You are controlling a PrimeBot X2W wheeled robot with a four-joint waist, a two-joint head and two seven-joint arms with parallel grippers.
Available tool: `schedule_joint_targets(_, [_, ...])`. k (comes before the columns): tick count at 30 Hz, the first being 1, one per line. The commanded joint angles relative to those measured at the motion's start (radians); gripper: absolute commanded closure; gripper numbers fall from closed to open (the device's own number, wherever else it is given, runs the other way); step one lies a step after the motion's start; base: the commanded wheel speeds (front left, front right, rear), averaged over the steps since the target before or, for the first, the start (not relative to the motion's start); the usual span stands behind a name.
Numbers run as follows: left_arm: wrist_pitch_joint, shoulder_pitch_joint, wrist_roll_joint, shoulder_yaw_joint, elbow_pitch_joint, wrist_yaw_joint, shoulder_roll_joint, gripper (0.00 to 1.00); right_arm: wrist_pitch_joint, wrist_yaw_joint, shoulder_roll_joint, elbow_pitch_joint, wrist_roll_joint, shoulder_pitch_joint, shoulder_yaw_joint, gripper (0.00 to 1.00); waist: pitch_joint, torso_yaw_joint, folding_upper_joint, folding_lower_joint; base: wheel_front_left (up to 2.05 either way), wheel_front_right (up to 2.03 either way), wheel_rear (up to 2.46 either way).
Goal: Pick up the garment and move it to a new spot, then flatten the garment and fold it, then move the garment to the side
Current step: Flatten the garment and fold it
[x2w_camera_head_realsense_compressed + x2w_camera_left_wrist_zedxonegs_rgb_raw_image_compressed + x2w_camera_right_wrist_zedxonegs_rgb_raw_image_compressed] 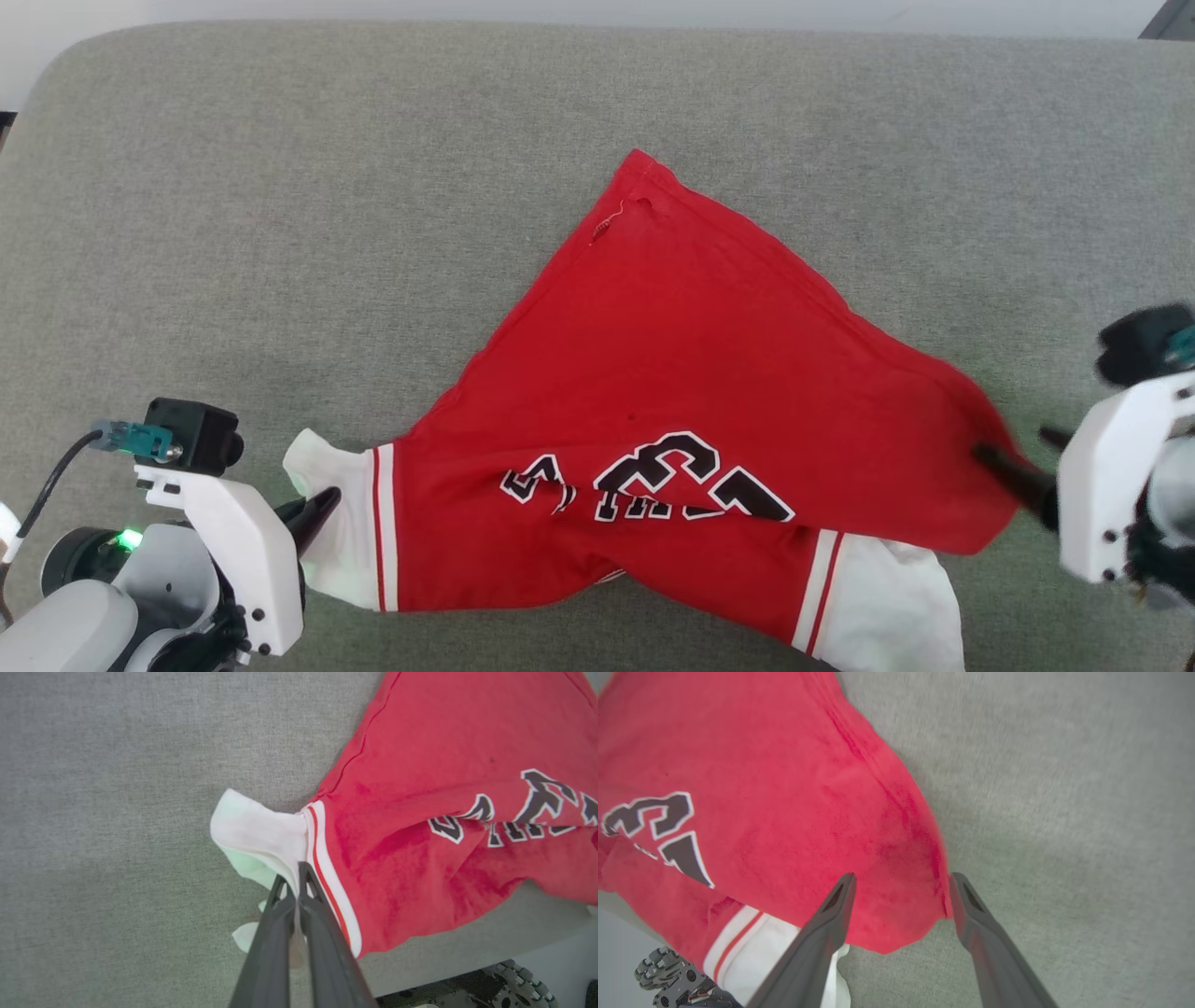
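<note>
Head view: garment (691,373) lies crumpled on grey cushion (280,187), number up. Left gripper (322,509) low at lower left, tips at white sleeve (341,523). Right gripper (1022,448) at right edge, blurred, beside red corner. Left wrist view: left gripper (294,877) pinched tight on sleeve. Right wrist view: right gripper (901,879) spread wide, straddling garment corner, gripping nothing.

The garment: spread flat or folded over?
Folded over: the garment forms a rumpled triangle, a fold hides part of its black lettering, and the left pincer pinches one white sleeve.
</note>
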Motion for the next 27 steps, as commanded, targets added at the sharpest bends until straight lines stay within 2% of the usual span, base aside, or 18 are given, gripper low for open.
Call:
schedule_joint_targets(1, [-0.008,0.004,0.002,0.003,-0.005,0.002,0.000,1.00,0.003,0.000,0.002,-0.037,-0.001,-0.018,-0.008,0.00,0.000,0.002,0.0000,0.0000,0.00,0.00,0.00])
schedule_joint_targets(6, [-0.018,0.002,0.008,0.002,-0.017,-0.008,-0.006,1.00,-0.027,0.000,0.000,-0.150,-0.009,-0.088,-0.001,0.00,0.002,0.019,0.0000,0.0000,0.00,0.00,0.00])
schedule_joint_targets(12, [-0.011,-0.023,0.027,-0.014,-0.022,-0.021,-0.021,1.00,-0.146,0.000,-0.008,-0.100,-0.020,-0.218,0.086,0.00,0.015,0.067,0.0000,0.0000,0.00,0.00,0.00])
schedule_joint_targets(20, [0.009,-0.089,0.059,-0.060,0.003,-0.060,-0.080,1.00,-0.365,0.000,-0.064,0.189,0.013,-0.475,0.303,0.00,0.045,0.178,0.0000,0.0000,0.00,0.00,0.00])
schedule_joint_targets(26, [0.021,-0.147,0.086,-0.096,0.036,-0.101,-0.138,1.00,-0.450,0.000,-0.095,0.473,0.051,-0.638,0.442,0.00,0.079,0.266,0.0000,0.0000,0.00,0.00,0.00])
schedule_joint_targets(27, [0.024,-0.166,0.089,-0.107,0.049,-0.113,-0.157,1.00,-0.454,0.000,-0.107,0.569,0.062,-0.685,0.486,0.00,0.092,0.292,0.0000,0.0000,0.00,0.00,0.00])
